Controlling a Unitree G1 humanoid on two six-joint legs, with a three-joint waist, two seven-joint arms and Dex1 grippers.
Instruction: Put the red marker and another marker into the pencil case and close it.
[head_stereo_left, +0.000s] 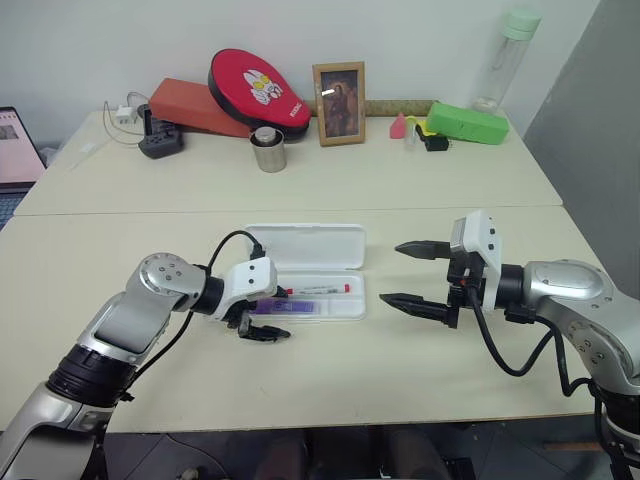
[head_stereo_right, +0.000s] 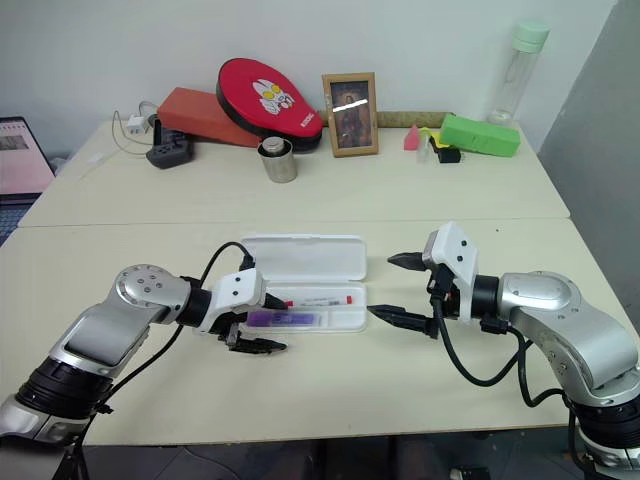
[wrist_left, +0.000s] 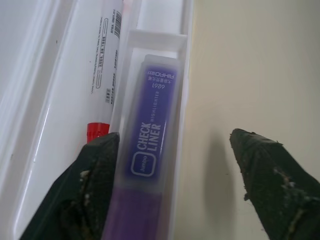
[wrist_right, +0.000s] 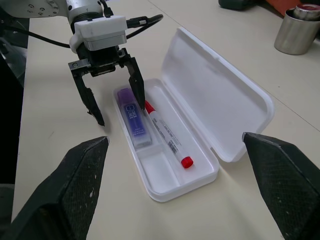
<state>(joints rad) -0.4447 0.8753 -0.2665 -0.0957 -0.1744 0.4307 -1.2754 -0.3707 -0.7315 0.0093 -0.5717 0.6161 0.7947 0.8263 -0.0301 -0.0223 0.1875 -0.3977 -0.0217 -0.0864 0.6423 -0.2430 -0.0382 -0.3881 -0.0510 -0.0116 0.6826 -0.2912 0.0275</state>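
Purple marker (wrist_right: 133, 117) lies in case (wrist_right: 235, 117) between open left claw (wrist_right: 114, 95) fingers

Flat white plastic hinged pencil case (head_stereo_right: 305, 280) open on beige table (head_stereo_right: 300, 190); chunky purple marker (head_stereo_right: 283, 319) and red-capped pen (head_stereo_right: 318, 299) inside.

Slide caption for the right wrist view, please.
Both markers lie in the open pencil case; left claw open over the purple one.
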